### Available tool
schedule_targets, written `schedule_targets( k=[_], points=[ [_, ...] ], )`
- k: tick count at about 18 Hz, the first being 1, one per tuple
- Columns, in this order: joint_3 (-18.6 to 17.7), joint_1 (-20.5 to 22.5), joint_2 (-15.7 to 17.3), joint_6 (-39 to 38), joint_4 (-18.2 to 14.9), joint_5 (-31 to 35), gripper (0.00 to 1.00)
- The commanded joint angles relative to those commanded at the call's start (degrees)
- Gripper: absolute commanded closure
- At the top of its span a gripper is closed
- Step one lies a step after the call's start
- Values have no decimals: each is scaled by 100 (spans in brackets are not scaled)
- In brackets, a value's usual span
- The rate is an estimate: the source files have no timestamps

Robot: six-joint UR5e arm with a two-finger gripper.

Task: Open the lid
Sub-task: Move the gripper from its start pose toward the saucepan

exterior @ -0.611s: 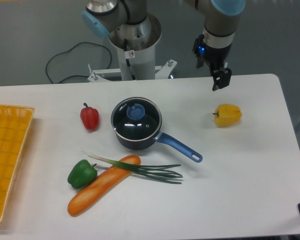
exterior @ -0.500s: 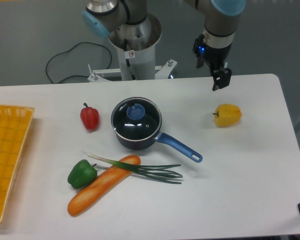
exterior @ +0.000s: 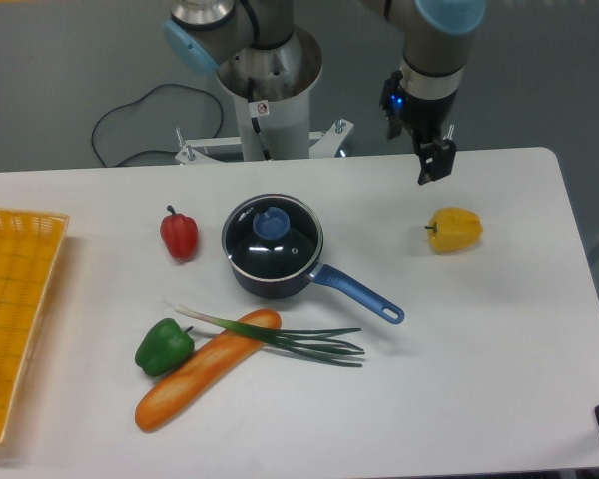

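While the lid (exterior: pixel 273 237) is sitting on the pan (exterior: pixel 280 267), you are hanging the gripper (exterior: pixel 431 163) far off — holding nothing, and its jaws are wide apart — so aim over the knob (exterior: pixel 272 222).

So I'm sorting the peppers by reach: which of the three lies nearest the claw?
The yellow pepper, lying alone on the right side of the table just below the claw. The red pepper and green pepper lie left of the saucepan.
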Motion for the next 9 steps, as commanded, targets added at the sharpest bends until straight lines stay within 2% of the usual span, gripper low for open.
schedule_targets(
  k=[2, 6, 9],
  points=[
    [-1, 18, -17, -9, -9, -105, 0],
    [-1, 176, -26, -70, -9, -746, 0],
    [-10, 141, -26, -79, 0, -747, 0]
  ],
)
